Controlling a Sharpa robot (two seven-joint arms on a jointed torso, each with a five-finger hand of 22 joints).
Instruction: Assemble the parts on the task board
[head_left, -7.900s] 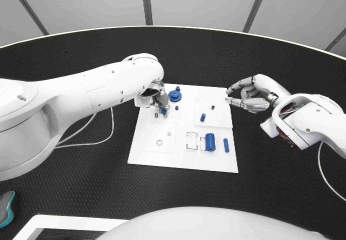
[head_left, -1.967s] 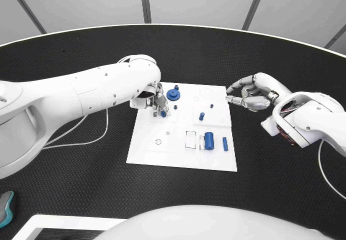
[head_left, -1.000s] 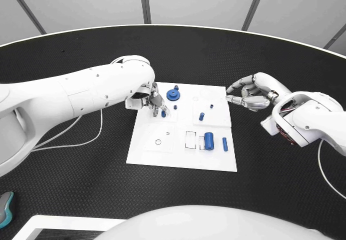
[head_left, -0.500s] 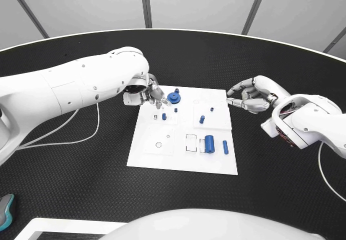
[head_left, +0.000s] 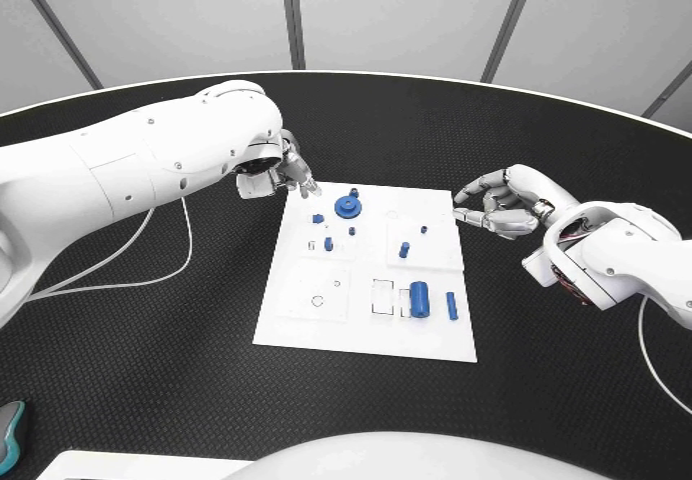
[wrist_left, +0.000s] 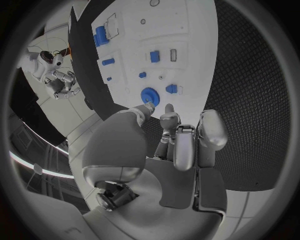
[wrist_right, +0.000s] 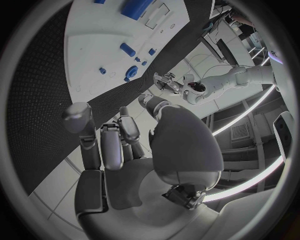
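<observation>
The white task board (head_left: 361, 325) lies mid-table. At its far end are a round blue disc (head_left: 348, 207), a small blue block (head_left: 317, 218) and short blue pegs (head_left: 329, 243). A thick blue cylinder (head_left: 418, 298) and a slim blue bar (head_left: 451, 305) lie nearer me. My left hand (head_left: 289, 175) hovers just beyond the board's far left corner, fingers apart and holding nothing; the left wrist view shows the disc (wrist_left: 150, 95) ahead of its fingertips (wrist_left: 167, 119). Off the board's right edge my right hand (head_left: 498, 200) hangs loosely curved and empty.
A white cable (head_left: 144, 270) trails over the black table to the left of the board. A teal object (head_left: 7, 440) lies at the near left edge. Black tabletop surrounds the board on all sides.
My left hand has lifted off the far left part of the board and drawn back beyond its corner, uncovering a blue peg and block there. The right hand has stayed put.
</observation>
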